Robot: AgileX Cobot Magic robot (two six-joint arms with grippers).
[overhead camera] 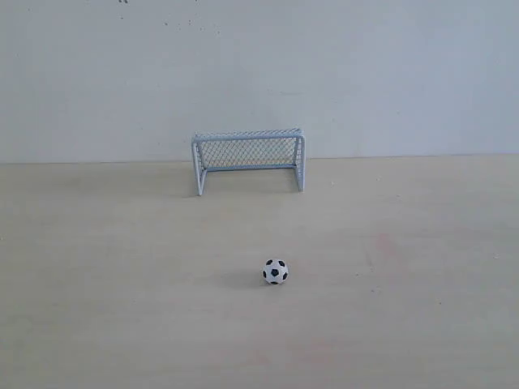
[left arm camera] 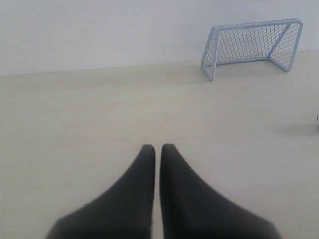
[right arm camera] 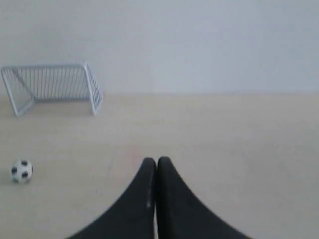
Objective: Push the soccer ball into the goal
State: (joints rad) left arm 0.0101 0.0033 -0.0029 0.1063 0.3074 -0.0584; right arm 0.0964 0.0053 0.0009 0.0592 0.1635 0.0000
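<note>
Soccer ball (overhead camera: pixel 276 271) at rest on the pale wooden desk (overhead camera: pixel 122 284), well short of the goal (overhead camera: pixel 248 154).

Exterior view: the ball sits alone in front of the goal's open mouth, slightly right of its middle, with open desk between them; the goal stands upright at the desk's far edge against a plain white wall (overhead camera: pixel 243 65). Left wrist view: the left tool (left arm camera: pixel 157 148) is clenched on nothing, its black fingers tip to tip with only a thin slit between; the goal (left arm camera: pixel 254 42) stands well apart by the wall. Right wrist view: the right tool (right arm camera: pixel 156 160) is clenched too, fingers pressed together and empty; the ball (right arm camera: pixel 22 171) lies well apart from its tips, with the goal (right arm camera: pixel 50 84) beyond the ball.
</note>
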